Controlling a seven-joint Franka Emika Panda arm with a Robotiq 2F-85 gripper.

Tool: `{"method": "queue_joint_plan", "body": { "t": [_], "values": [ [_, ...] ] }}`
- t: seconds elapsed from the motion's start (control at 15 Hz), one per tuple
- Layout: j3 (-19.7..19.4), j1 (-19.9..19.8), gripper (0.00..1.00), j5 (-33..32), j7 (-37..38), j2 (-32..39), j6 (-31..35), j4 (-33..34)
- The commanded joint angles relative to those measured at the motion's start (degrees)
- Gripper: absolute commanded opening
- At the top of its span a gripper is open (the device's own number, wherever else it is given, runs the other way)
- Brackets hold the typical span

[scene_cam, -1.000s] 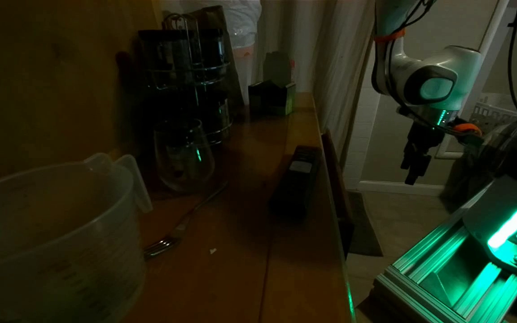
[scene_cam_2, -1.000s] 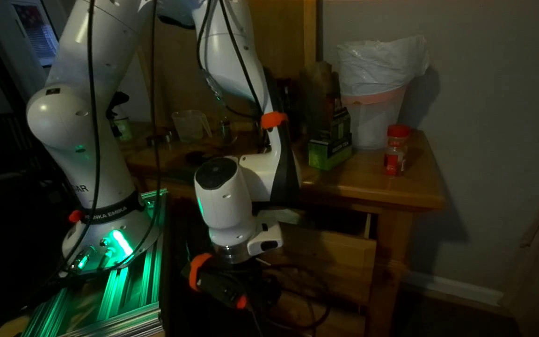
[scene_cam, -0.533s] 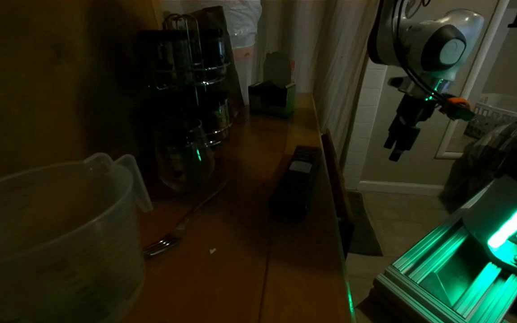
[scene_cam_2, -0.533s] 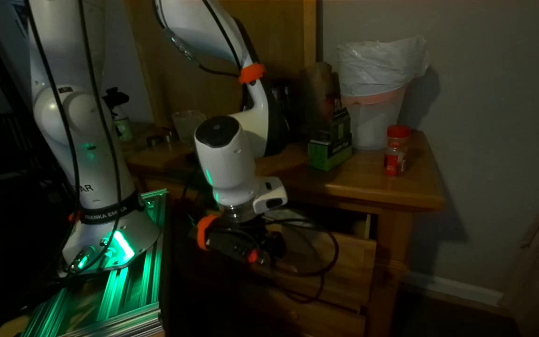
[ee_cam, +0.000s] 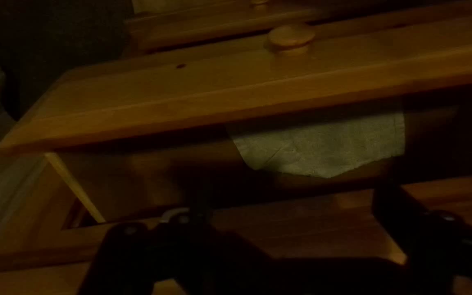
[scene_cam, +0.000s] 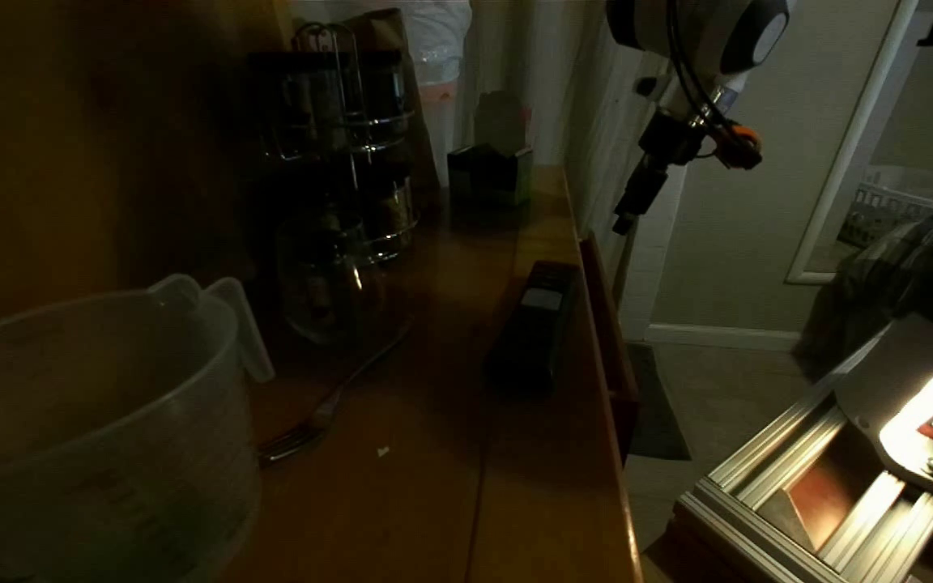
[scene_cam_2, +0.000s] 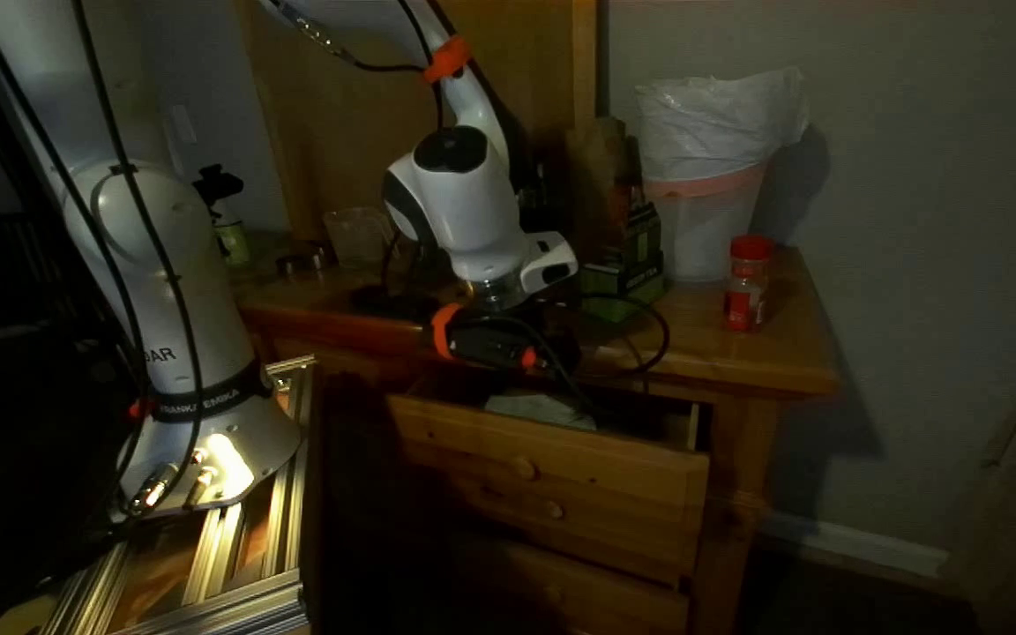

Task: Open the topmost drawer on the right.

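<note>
The top drawer (scene_cam_2: pixel 614 459) of the wooden desk is pulled out, with its round knob (scene_cam_2: pixel 525 467) on the front. The open drawer also shows in an exterior view as a reddish panel (scene_cam: pixel 608 332) beyond the desk edge. In the wrist view, the drawer front (ee_cam: pixel 219 88) and knob (ee_cam: pixel 291 37) are away from the fingers, and a pale cloth or paper (ee_cam: pixel 326 143) lies inside. My gripper (ee_cam: pixel 291 207) is open and empty, its two dark fingers wide apart over the desk edge near the drawer opening. It hangs in the air (scene_cam: pixel 624 223), apart from the knob.
On the desktop (scene_cam: pixel 426 518) are a measuring cup (scene_cam: pixel 102 429), a fork (scene_cam: pixel 329 413), a glass (scene_cam: pixel 333 283), a black handset (scene_cam: pixel 535 332) and a jar rack (scene_cam: pixel 353 138). A green box (scene_cam_2: pixel 623 287), a bucket (scene_cam_2: pixel 706 220) and a red-capped jar (scene_cam_2: pixel 746 287) stand near the wall.
My arm and gripper have risen and moved toward the desk, so the drawer front is uncovered. The base light has gone from green to warm white. The drawer has not visibly moved.
</note>
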Motion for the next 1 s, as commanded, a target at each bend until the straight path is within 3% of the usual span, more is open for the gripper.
{"method": "queue_joint_plan", "body": {
  "t": [0.0, 0.2, 0.67, 0.93],
  "values": [
    [0.06, 0.28, 1.00, -1.44, 2.47, -0.26, -0.17, 0.10],
    [0.11, 0.39, 1.00, -1.83, 3.15, -0.10, -0.21, 0.13],
    [3.44, 0.72, 1.00, 16.73, -19.43, 3.76, -3.20, 2.41],
    [4.08, 0.28, 1.00, 25.02, -25.54, 10.40, -6.48, 4.86]
  ]
}}
